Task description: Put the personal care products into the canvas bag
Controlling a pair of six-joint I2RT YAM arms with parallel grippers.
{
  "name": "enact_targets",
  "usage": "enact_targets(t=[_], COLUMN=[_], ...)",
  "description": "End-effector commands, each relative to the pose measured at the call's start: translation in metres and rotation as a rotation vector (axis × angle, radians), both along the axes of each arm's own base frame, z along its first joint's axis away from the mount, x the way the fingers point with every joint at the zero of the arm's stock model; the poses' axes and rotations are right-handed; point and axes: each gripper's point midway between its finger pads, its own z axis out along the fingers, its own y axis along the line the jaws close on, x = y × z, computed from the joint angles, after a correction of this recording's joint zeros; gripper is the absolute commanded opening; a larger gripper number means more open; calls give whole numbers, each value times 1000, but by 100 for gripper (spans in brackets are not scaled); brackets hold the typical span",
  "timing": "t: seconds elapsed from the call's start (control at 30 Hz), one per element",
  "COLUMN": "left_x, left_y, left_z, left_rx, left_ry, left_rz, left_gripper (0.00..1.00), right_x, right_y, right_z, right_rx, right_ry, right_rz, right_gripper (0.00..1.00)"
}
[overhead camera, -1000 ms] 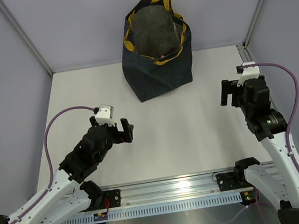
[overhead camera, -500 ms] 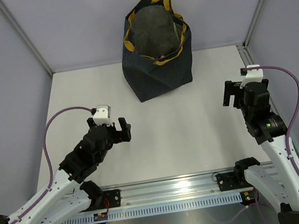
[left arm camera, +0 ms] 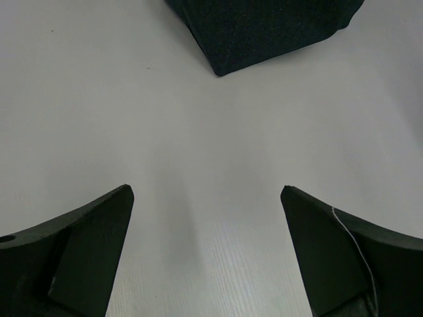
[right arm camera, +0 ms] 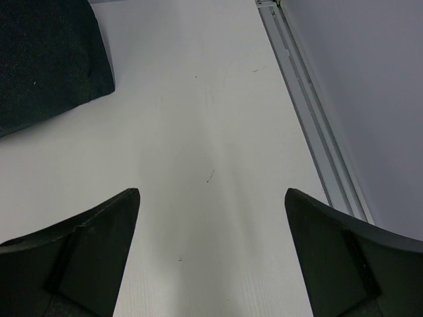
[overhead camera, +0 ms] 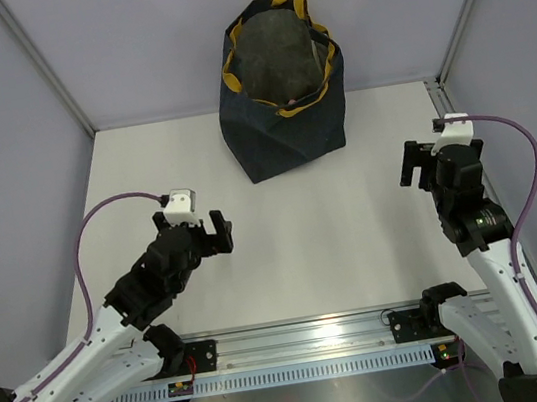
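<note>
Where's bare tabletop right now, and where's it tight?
Bare: the wide stretch between the left gripper and right gripper, in front of the canvas bag; also both strips flanking the bag. Tight only at the bag's base by the back wall.

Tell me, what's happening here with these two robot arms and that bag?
Nothing is being handled right now. The left gripper and right gripper are both open and empty above the table, well apart from the canvas bag, which stands upright at the far side. No bottles are in sight on the table. A pink speck shows just inside the bag's rim, so the packing may be finished.
</note>
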Motion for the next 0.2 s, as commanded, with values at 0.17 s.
enact_targets(t=[0.17], left_x=[8], left_y=[9], left_z=[17], left_rx=[-4], left_ry=[-58], left_rz=[58], left_gripper=[99], right_x=[5], right_y=[2], right_z=[14], right_rx=[10], right_ry=[-64], right_rz=[9], right_gripper=[100])
